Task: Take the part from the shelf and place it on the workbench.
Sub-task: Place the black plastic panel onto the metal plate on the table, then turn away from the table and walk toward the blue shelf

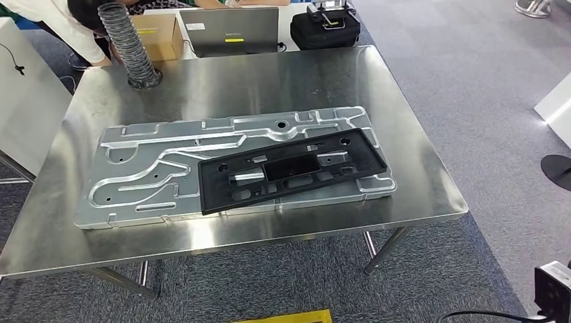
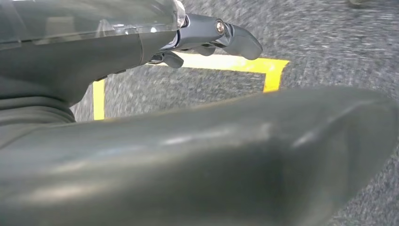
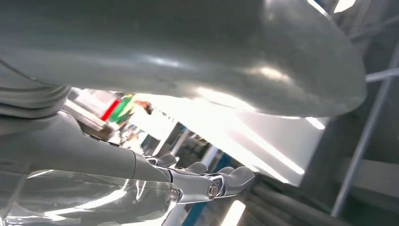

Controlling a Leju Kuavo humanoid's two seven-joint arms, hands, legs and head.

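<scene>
A black plastic part (image 1: 293,170) with cut-outs lies flat on a large silver stamped metal plate (image 1: 148,165), toward its right half. Both rest on the steel workbench (image 1: 256,77) in the head view. In the left wrist view my left hand (image 2: 197,150) hangs over grey carpet, its dark fingers (image 2: 230,37) stretched out away from the thick thumb, with nothing in it. My right hand (image 3: 197,56) in the right wrist view also holds nothing; its fingers (image 3: 211,186) are extended apart from the thumb.
At the bench's far edge stand a ribbed grey hose (image 1: 131,47), a cardboard box (image 1: 161,33), a laptop (image 1: 229,30) and a black bag (image 1: 324,28). A person (image 1: 60,23) leans in at the far left. Yellow floor tape (image 2: 235,63) lies under my left hand.
</scene>
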